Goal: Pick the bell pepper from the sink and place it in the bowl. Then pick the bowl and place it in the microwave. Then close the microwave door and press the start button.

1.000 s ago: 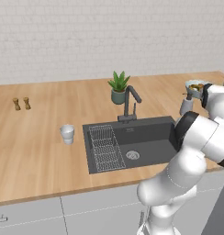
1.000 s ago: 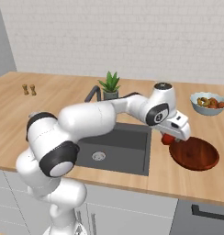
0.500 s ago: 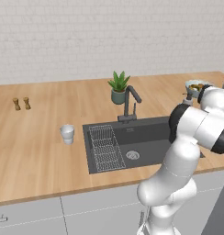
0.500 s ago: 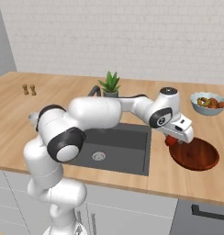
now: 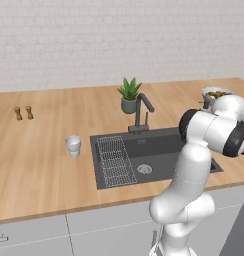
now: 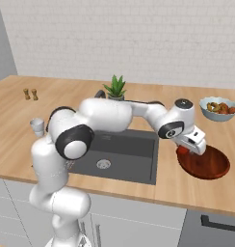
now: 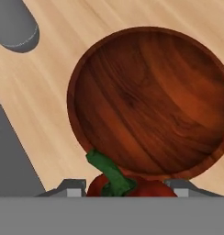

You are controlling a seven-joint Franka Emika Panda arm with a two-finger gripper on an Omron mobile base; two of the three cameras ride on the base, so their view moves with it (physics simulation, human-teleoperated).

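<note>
Over the counter right of the sink (image 6: pixel 120 152), gripper (image 6: pixel 187 148) hangs at the near-left rim of the bowl (image 6: pixel 206 162), fingers pinching the bell pepper (image 6: pixel 183 150) between them. Hand view: bell pepper (image 7: pixel 125 187) sits low between the two grey finger pads (image 7: pixel 70 187), green stem curling up toward the bowl (image 7: pixel 150 101) rim, red body partly cut off at the bottom; pepper not yet over the bowl's middle, just at its edge. That view also gives the bowl's wood-grain inside, which the right base view shows as plain dark red. Left base view: arm's elbow blocks the hand, pepper and most of bowl hidden; it does show the sink (image 5: pixel 154 155) with wire rack (image 5: pixel 116 161), drain, dark faucet (image 5: pixel 142 112). Farther back: white cup (image 5: pixel 73 146) left of the sink, potted plant (image 5: pixel 129 95) behind the faucet, two small shakers (image 5: pixel 23 113) far left, pale bowl of brown food (image 6: pixel 218 108) behind the red bowl.
</note>
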